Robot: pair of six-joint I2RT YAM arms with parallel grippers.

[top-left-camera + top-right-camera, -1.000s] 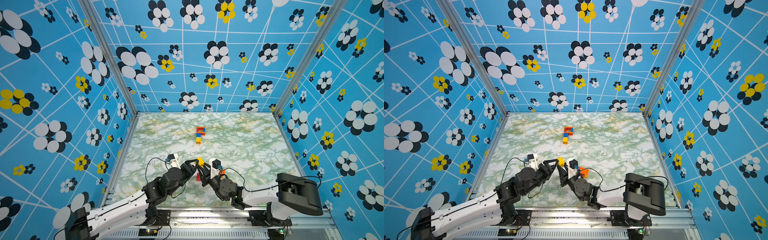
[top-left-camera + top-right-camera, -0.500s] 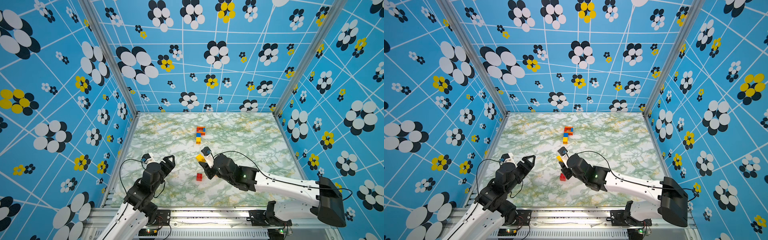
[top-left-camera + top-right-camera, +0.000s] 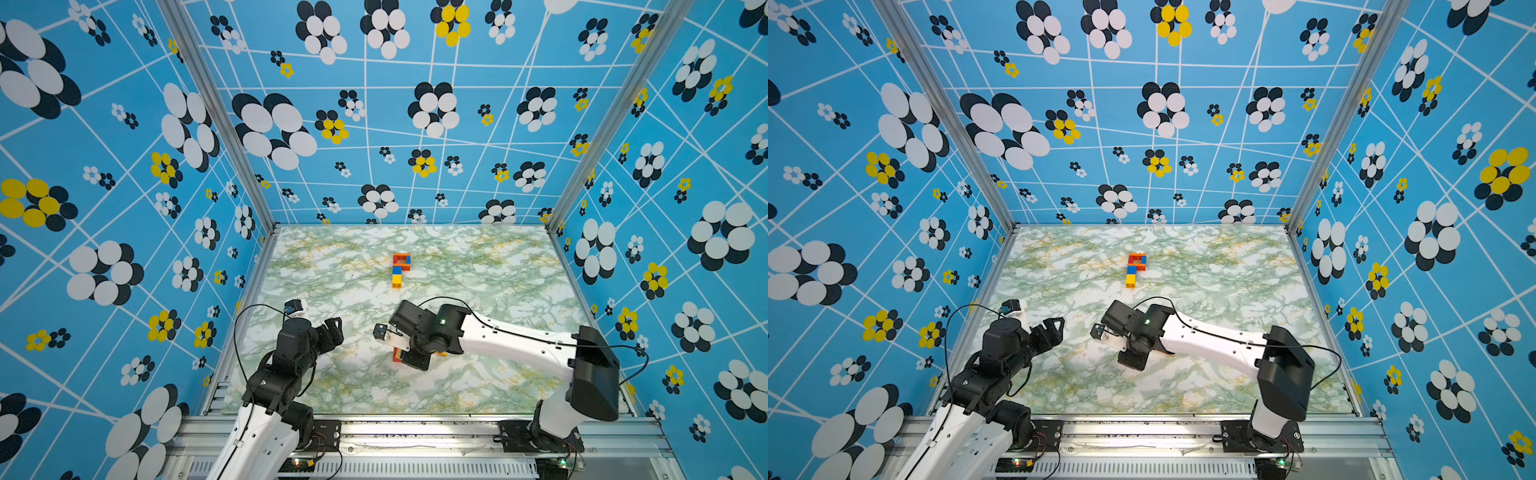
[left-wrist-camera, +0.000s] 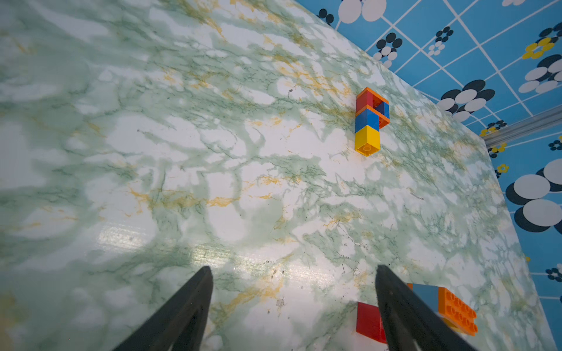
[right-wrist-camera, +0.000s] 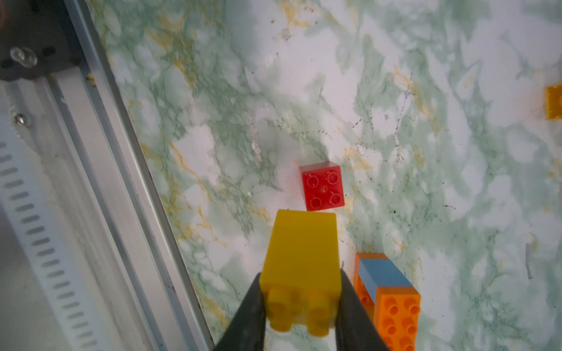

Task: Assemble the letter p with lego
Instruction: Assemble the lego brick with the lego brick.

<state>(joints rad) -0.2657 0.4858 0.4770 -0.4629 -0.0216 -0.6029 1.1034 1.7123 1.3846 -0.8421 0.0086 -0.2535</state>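
A small lego build (image 3: pixel 400 269) of orange, red, blue and yellow bricks lies flat on the marble table at mid-back, also seen as the build (image 3: pixel 1136 269) and the build (image 4: pixel 369 121). My right gripper (image 5: pixel 301 275) is shut on a yellow brick (image 5: pixel 301 255), held just above and beside a loose red brick (image 5: pixel 323 190). An orange and pale blue piece (image 5: pixel 386 291) lies next to the gripper. In a top view the right gripper (image 3: pixel 411 358) hides most of these. My left gripper (image 4: pixel 293 269) stands open and empty at the table's left, also seen as the left gripper (image 3: pixel 332 328).
The table's metal front rail (image 5: pixel 100 158) runs close beside the right gripper. Another yellow brick (image 5: pixel 553 101) shows at the edge of the right wrist view. Patterned blue walls (image 3: pixel 415 124) enclose the table on three sides.
A second ago both grippers met at the yellow brick. The left gripper let go, opened and drew back left. The right gripper carried the brick away, then down over the red brick.
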